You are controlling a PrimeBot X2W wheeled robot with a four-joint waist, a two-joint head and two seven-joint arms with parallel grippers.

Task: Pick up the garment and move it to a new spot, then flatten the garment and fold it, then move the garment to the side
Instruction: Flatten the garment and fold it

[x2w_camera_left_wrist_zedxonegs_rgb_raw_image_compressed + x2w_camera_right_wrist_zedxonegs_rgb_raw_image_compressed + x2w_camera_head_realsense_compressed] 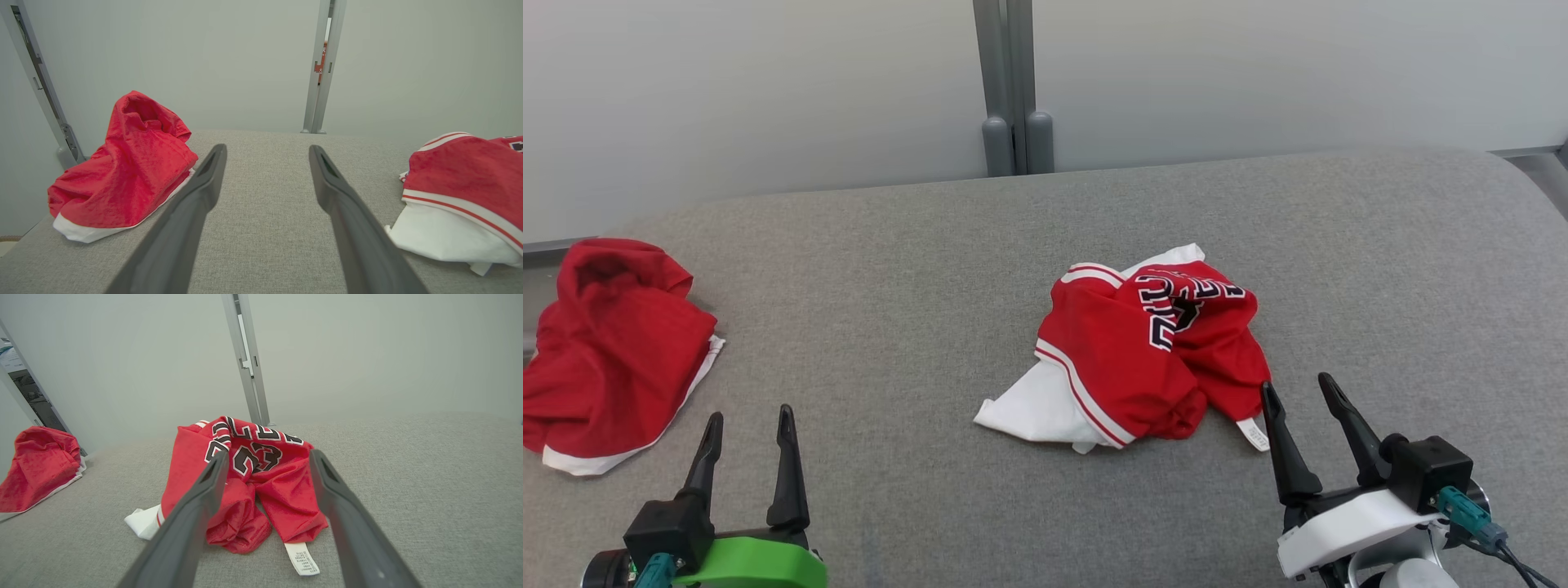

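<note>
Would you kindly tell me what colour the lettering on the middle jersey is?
The lettering on the jersey is black, outlined white; right wrist view shows it best.

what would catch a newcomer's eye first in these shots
The crumpled red and white jersey with dark numbers, heaped in the middle of the grey table, stands out first. A second red garment lies bunched at the table's left edge. The left gripper and right gripper sit nearest the camera, fingers open, the right one close beside the jersey.
</note>
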